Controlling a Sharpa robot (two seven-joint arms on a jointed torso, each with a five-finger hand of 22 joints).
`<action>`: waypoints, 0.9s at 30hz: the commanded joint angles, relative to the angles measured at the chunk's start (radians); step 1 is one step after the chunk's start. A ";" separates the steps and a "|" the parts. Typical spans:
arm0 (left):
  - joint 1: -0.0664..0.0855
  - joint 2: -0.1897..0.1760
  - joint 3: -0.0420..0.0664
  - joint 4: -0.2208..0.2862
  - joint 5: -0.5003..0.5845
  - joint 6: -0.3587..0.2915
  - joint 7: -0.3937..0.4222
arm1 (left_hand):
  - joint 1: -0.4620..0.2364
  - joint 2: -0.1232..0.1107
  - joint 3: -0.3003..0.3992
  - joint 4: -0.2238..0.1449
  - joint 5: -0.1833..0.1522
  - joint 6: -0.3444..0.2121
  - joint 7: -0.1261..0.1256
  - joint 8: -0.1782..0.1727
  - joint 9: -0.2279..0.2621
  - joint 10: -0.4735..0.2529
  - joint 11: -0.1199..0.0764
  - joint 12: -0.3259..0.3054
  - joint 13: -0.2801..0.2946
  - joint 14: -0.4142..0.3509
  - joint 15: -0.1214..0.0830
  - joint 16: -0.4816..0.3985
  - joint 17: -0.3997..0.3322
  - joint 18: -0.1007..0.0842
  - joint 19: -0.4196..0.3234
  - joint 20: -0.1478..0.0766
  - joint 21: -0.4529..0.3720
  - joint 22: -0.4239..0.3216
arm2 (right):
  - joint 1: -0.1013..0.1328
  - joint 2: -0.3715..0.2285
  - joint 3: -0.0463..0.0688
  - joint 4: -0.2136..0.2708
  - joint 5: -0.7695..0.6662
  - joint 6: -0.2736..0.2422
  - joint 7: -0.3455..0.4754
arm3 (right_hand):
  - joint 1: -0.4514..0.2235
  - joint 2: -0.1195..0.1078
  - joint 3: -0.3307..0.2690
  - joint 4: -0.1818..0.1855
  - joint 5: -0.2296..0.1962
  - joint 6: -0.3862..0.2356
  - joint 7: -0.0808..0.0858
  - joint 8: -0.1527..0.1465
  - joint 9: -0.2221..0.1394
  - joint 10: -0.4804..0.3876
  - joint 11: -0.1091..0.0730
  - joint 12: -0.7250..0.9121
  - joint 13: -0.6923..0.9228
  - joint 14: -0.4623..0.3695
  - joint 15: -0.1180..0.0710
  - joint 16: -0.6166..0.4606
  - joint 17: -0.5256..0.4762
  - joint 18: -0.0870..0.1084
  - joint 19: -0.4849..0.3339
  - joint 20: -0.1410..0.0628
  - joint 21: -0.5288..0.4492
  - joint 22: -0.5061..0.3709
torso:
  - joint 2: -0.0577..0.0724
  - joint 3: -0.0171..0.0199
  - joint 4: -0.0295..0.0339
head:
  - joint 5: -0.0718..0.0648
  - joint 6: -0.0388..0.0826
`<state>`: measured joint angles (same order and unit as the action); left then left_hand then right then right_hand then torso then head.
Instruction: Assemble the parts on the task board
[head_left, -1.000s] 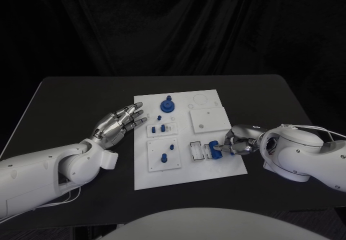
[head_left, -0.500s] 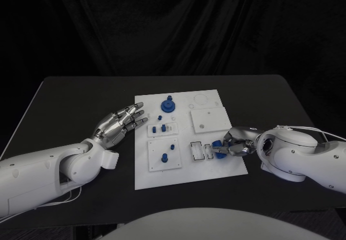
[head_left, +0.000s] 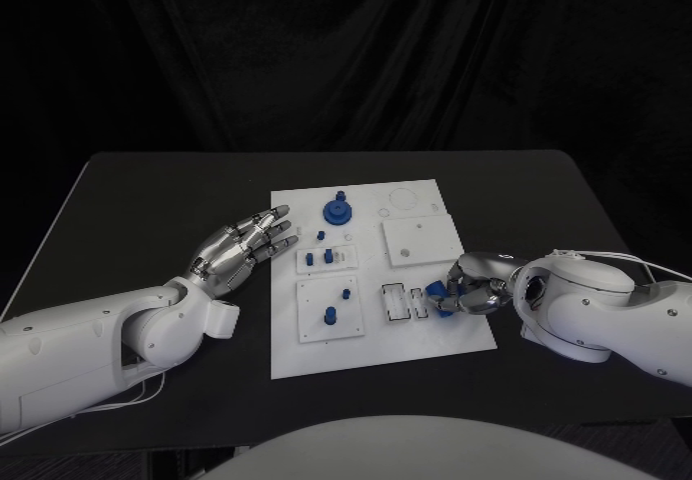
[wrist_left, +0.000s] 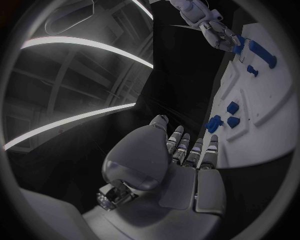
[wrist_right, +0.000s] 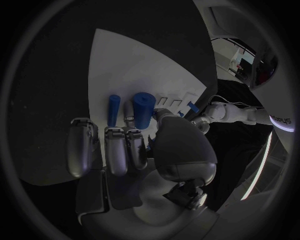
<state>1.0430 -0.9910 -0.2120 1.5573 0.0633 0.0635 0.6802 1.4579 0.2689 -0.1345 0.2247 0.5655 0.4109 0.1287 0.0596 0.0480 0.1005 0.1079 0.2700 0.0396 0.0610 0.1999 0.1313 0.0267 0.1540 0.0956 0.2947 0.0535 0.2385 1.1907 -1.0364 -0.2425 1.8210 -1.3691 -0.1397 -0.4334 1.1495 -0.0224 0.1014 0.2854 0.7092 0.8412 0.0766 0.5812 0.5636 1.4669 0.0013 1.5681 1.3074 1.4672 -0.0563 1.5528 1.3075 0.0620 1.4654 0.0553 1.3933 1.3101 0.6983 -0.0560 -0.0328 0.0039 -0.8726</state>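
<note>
The white task board (head_left: 378, 340) lies in the middle of the black table. My right hand (head_left: 479, 283) is at the board's right edge and pinches a blue cylinder part (head_left: 444, 301) between thumb and fingers, beside a rectangular slot frame (head_left: 392, 302). In the right wrist view the blue cylinder (wrist_right: 142, 111) sits at the fingertips, with a thinner blue peg (wrist_right: 114, 110) next to it on the board (wrist_right: 144, 60). My left hand (head_left: 242, 247) hovers open at the board's left edge, its fingers spread and nothing in it; in its own wrist view the left hand (wrist_left: 182, 162) points along the board (wrist_left: 262, 125).
Other blue parts stand on the board: a gear-like piece (head_left: 336, 211) at the far end, small blocks (head_left: 326, 258) in a middle plate, and pegs (head_left: 329, 318) in the near-left plate. A plain square plate (head_left: 418, 240) lies far right. Black table surface (head_left: 159, 210) surrounds the board.
My right hand has drawn the blue cylinder slightly to the right, away from the slot frame. The left hand has stayed where it was.
</note>
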 joint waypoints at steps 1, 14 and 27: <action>-0.002 0.001 0.001 0.003 0.004 0.016 0.046 | 0.003 -0.002 0.007 0.001 0.004 -0.001 0.007 0.006 0.001 0.002 0.007 0.003 0.001 -0.003 -0.002 -0.002 0.000 -0.011 0.001 -0.003 0.002 0.000 | -0.007 0.001 -0.006 -0.006 -0.034 0.018 -0.080 | 0.022 -0.027 0.055 -0.058 0.031 -0.012 -0.018 0.035 0.041 0.104 -0.012 0.003 0.263 0.099 -0.013 0.009 0.249 -0.017 0.018 -0.012 0.002 0.202 | 0.000 -0.0002 0.0000 | -0.001 0.000; -0.005 0.001 0.001 0.003 0.004 0.020 0.044 | 0.003 -0.002 0.011 0.000 0.003 -0.002 0.009 0.006 0.001 0.002 0.009 0.004 0.001 -0.002 0.003 0.001 0.000 -0.011 0.003 -0.002 0.002 0.003 | -0.008 0.012 -0.006 -0.011 -0.078 0.084 -0.158 | 0.028 -0.050 0.087 -0.099 -0.080 -0.106 -0.028 0.142 0.185 0.104 -0.021 0.003 0.263 0.104 -0.024 0.018 0.263 -0.018 0.025 -0.025 0.002 0.202 | 0.000 -0.0002 -0.0002 | 0.001 0.000; -0.008 0.002 0.001 0.002 0.004 0.023 0.041 | 0.003 -0.001 0.014 0.000 0.003 -0.002 0.011 0.006 0.001 0.005 0.012 0.011 0.002 -0.002 0.008 0.003 0.001 -0.011 0.004 -0.002 0.003 0.003 | -0.008 0.025 -0.006 -0.025 -0.081 0.155 -0.196 | -0.016 -0.046 0.048 -0.101 -0.377 -0.205 -0.002 0.167 0.240 0.104 -0.003 0.003 0.263 0.104 -0.009 0.018 0.263 -0.017 0.026 -0.011 -0.007 0.200 | 0.000 -0.0003 -0.0001 | 0.006 0.000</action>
<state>1.0366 -0.9905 -0.2119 1.5577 0.0636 0.0714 0.6802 1.4579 0.2689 -0.1289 0.2248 0.5655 0.4073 0.1323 0.0596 0.0480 0.1040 0.1114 0.2740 0.0398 0.0610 0.2000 0.1313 0.0267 0.1540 0.0955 0.2947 0.0535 0.2410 1.1956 -1.0102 -0.2351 1.8102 -1.4407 -0.0750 -0.5527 1.1460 -0.0778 0.1461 0.1902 0.3377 0.6596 0.0933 0.7553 0.8414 1.4645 -0.0069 1.5680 1.3080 1.4670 -0.0697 1.5689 1.3074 0.0621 1.4688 0.0376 1.3912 1.3101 0.6983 -0.0562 -0.0328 0.0084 -0.8726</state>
